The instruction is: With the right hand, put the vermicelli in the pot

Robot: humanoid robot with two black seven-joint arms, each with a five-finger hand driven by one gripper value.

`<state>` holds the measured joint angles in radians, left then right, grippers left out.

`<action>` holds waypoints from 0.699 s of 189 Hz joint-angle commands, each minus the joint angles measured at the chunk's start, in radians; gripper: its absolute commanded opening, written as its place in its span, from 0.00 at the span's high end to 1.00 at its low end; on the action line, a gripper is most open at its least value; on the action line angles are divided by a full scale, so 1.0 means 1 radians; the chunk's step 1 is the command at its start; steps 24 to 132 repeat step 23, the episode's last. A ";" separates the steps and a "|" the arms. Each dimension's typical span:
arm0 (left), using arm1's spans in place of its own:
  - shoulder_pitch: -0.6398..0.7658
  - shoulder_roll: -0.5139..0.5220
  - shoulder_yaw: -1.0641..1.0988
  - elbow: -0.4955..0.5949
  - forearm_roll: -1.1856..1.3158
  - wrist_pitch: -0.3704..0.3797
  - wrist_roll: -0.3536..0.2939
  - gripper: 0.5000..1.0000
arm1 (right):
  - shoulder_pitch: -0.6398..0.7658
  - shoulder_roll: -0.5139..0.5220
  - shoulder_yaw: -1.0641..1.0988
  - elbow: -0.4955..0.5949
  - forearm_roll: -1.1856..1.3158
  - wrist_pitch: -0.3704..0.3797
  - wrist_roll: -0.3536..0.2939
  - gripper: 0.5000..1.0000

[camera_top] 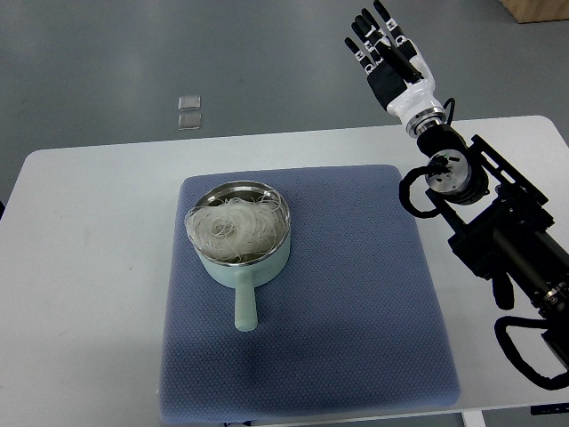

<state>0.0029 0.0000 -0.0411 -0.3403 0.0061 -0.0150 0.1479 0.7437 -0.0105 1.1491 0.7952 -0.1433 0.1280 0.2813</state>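
The white desk (89,231) fills most of the view, and a blue mat (356,302) covers its middle. On the mat, toward ten o'clock of its centre, stands a pale green pot (242,267) with its handle pointing to six o'clock. The vermicelli (233,227) lies inside the pot as a loose white nest. The right hand (384,49) hangs well apart at two o'clock, beyond the desk's far edge, fingers spread and holding nothing. The placing step looks done; what remains, I judge, is only to bring the arm to rest without touching the pot
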 commanded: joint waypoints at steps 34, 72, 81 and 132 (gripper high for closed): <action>0.000 0.000 0.000 0.001 0.000 0.001 -0.001 0.00 | -0.017 -0.002 0.004 -0.045 0.037 0.001 0.006 0.15; 0.000 0.000 0.000 0.001 0.000 0.001 -0.001 0.00 | -0.017 -0.002 0.004 -0.045 0.037 0.001 0.006 0.15; 0.000 0.000 0.000 0.001 0.000 0.001 -0.001 0.00 | -0.017 -0.002 0.004 -0.045 0.037 0.001 0.006 0.15; 0.000 0.000 0.000 0.001 0.000 0.001 -0.001 0.00 | -0.017 -0.002 0.004 -0.045 0.037 0.001 0.006 0.15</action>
